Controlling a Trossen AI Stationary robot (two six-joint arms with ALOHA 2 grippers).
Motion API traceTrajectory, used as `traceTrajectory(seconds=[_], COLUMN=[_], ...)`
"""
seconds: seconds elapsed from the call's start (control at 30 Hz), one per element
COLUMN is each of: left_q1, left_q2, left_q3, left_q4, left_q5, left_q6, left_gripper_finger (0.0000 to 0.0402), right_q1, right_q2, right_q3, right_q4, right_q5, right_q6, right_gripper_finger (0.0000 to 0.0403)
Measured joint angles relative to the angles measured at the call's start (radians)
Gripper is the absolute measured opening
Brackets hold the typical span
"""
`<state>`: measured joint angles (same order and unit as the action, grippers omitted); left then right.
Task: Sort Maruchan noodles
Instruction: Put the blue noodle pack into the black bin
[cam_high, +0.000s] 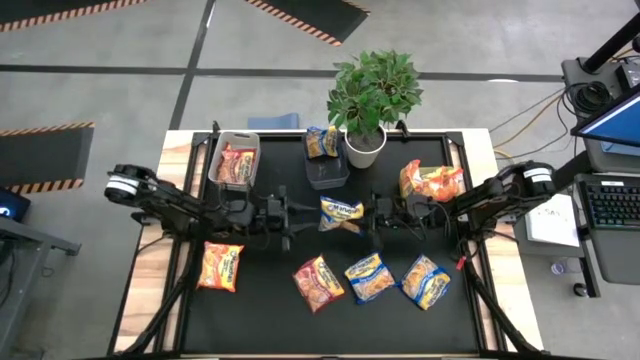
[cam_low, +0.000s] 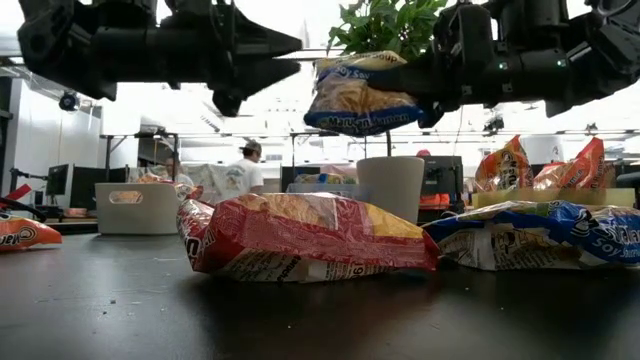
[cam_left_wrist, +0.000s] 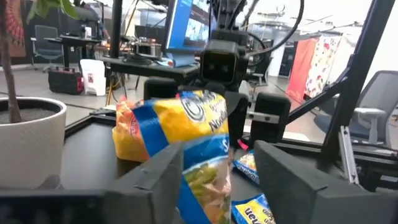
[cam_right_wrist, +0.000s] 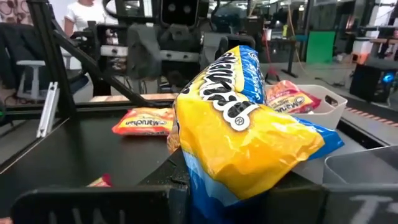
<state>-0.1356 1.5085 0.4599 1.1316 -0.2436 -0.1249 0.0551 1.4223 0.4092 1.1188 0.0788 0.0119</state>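
The blue-and-yellow packet (cam_high: 341, 212) hangs above mid-worktop (cam_high: 260, 300), between the two arms; light, crinkly and slippery, probably best pinched at a sealed edge; the right gripper (cam_high: 378, 214) pinches one end, its arm stretched level towards the centre; the left gripper (cam_high: 291, 215), opposite and equally level, stands spread, seemingly clear of the packet.

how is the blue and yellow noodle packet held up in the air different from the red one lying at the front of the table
The blue-and-yellow packet hangs above the table, pinched at one end by the right claw; the red packet lies flat on the black mat, touched by nothing. The raised one is printed blue and yellow, the lying one red-orange with a yellow patch. Both are glossy, crinkled Maruchan packets of about the same size.
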Motion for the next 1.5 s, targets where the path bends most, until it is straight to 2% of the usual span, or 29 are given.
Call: traceTrajectory(seconds=[0.23,0.37,0.53,0.73,0.97,1.07,1.23,1.4,1.5], left_q1=[0.005,0.01,0.01,0.01,0.011,0.013,0.013,0.013,0.019], left_q2=[0.124,0.196,0.273,0.304,0.299,0.299,0.297,0.278,0.232], left_q3=[0.065,0.108,0.162,0.196,0.186,0.185,0.185,0.184,0.182], left_q4=[-0.001,0.016,0.057,0.062,0.061,0.061,0.061,0.053,-0.018], left_q5=[-0.04,-0.03,0.014,0.022,0.017,0.015,0.015,0.018,0.018], left_q6=[0.007,-0.008,-0.012,0.021,0.032,0.017,0.011,0.041,0.068], left_gripper_finger=[0.026,0.0271,0.0267,0.0231,0.0127,0.0094,0.0087,0.0088,0.0087], right_q1=[0.023,0.031,0.032,0.033,0.032,0.032,0.032,0.03,0.03], right_q2=[0.0,0.0,0.0,0.0,0.0,0.0,-0.008,-0.041,-0.09], right_q3=[0.001,0.001,0.001,0.001,0.002,0.003,0.003,0.004,0.005], right_q4=[-0.003,-0.006,-0.014,-0.017,-0.04,-0.041,-0.044,-0.053,-0.113], right_q5=[-0.001,-0.001,-0.003,-0.004,0.0,0.003,0.003,0.003,0.026], right_q6=[-0.074,-0.094,-0.11,-0.11,-0.065,-0.034,-0.004,0.012,0.022], right_gripper_finger=[0.0063,0.0063,0.0063,0.0063,0.0064,0.0065,0.0091,0.0138,0.0167])
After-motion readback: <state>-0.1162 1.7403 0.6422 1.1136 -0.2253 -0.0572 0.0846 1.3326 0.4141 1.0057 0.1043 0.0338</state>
